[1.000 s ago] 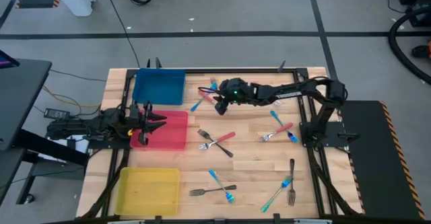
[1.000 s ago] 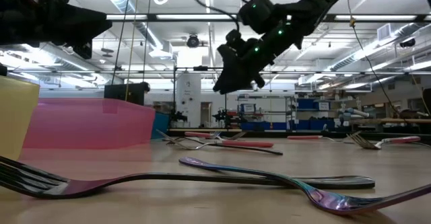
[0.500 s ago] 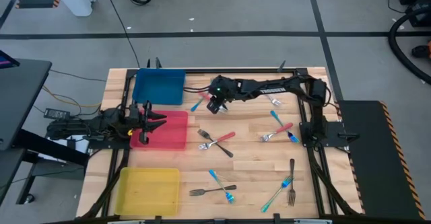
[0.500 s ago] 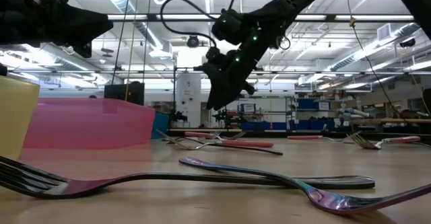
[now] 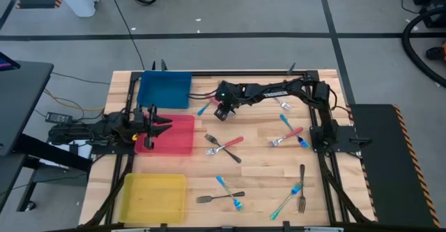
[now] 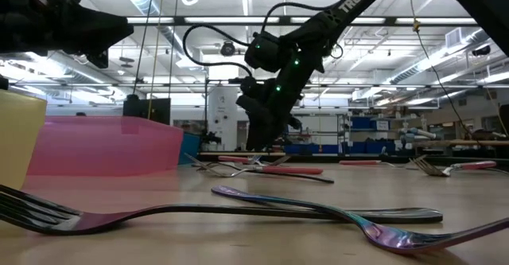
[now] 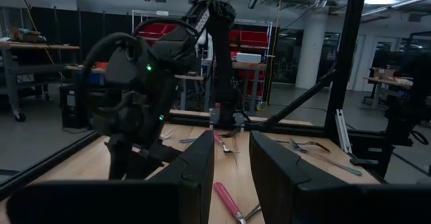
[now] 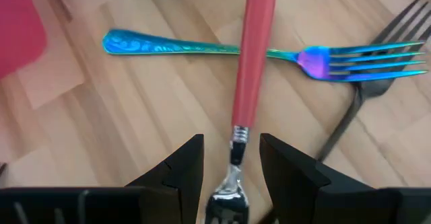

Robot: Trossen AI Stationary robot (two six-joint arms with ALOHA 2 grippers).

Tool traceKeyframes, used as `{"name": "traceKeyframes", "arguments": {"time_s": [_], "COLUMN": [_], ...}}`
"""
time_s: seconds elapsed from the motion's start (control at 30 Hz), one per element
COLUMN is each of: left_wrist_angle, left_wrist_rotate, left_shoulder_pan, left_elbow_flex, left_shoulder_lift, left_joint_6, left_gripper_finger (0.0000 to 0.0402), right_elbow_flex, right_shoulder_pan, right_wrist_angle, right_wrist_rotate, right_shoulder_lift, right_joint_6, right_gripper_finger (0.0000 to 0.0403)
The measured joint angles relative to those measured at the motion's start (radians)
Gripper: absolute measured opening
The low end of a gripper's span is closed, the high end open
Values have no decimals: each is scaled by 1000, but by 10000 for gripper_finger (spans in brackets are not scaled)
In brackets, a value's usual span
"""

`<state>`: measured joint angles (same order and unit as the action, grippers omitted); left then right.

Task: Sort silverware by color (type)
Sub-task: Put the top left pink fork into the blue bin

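Note:
My right gripper (image 8: 232, 162) hangs open over a small pile of silverware beside the blue bin (image 5: 164, 90), pointing steeply down. In the right wrist view a red-handled fork (image 8: 252, 69) lies across a blue fork (image 8: 202, 47), with a dark fork (image 8: 360, 113) beside them. The red fork's metal neck lies in line with the gap between my fingers, below them. My left gripper (image 7: 232, 177) waits open above the red bin (image 5: 171, 134), at the table's left.
A yellow bin (image 5: 153, 196) stands at the near left. More forks lie loose on the wood: a crossed pair at the middle (image 5: 224, 147), some at the right (image 5: 289, 133), and others near the front edge (image 5: 221, 196) (image 5: 300, 190).
My right gripper has moved almost straight down, toward the forks by the blue bin. It has tipped from a shallow slant to pointing steeply down. Its fingers have stayed open.

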<state>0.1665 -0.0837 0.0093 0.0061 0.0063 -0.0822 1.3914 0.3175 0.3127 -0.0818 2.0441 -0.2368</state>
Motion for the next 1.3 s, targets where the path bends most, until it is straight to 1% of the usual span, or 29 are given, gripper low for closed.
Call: {"name": "traceKeyframes", "arguments": {"time_s": [0.27, 0.47, 0.6, 0.9, 1.0, 1.07, 1.3], "left_wrist_angle": [0, -2, -6, -7, -7, -7, -7], "left_wrist_rotate": [0, 1, 1, 1, 1, 1, 1], "left_shoulder_pan": [0, 0, 0, 0, 0, 0, 0], "left_elbow_flex": [0, 0, 0, 0, 0, 0, 0], "left_shoulder_lift": [0, 0, 0, 0, 0, 0, 0], "left_joint_6": [0, -1, -7, -16, -36, -47, -65], "left_gripper_finger": [96, 96, 96, 96, 96, 96, 96], "right_elbow_flex": [0, -2, -2, -2, -2, -2, -2], "right_shoulder_pan": [16, 17, 12, 14, 20, 25, 33], "right_wrist_angle": [4, -17, -16, -27, -16, -16, -25], "right_wrist_rotate": [-5, -3, -38, -29, -46, -63, -55], "right_shoulder_lift": [1, 37, 50, 49, 49, 49, 49], "right_joint_6": [29, 50, 57, 57, 57, 54, 50], "right_gripper_finger": [153, 153, 153, 153, 151, 146, 108]}}
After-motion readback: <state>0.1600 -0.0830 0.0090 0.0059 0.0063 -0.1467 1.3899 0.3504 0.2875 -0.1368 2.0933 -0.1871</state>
